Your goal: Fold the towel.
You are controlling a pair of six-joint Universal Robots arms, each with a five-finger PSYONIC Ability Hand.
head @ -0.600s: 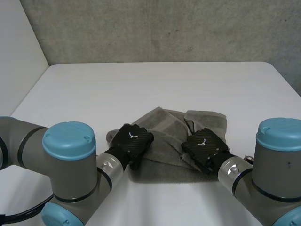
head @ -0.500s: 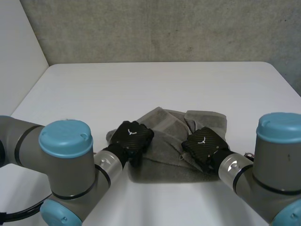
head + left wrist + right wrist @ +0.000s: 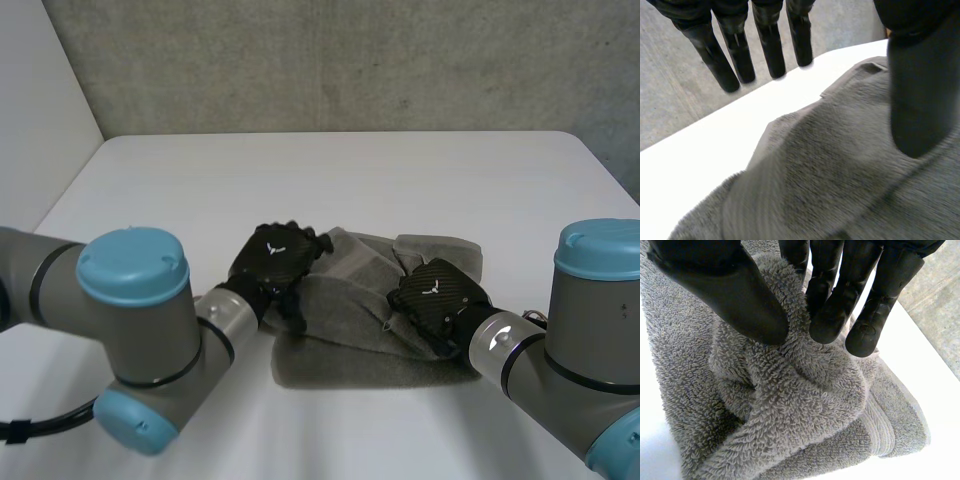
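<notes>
Head view: the grey towel lies bunched on the white worktop, my left robot hand at its left edge, my right robot hand on its right part. Left wrist view — my fingers spread straight, holding nothing. Right wrist view — thumb and fingers pinch raised towel.

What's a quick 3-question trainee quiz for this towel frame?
1. True or false: the right hand pinches a bunch of the towel between thumb and fingers.
2. The left hand has its fingers: A) curled round the towel; B) straight, gripping no cloth; C) tucked under the towel.
3. Fill in: the towel lies on a white ____.

Key: 1 true; 2 B; 3 table.
</notes>
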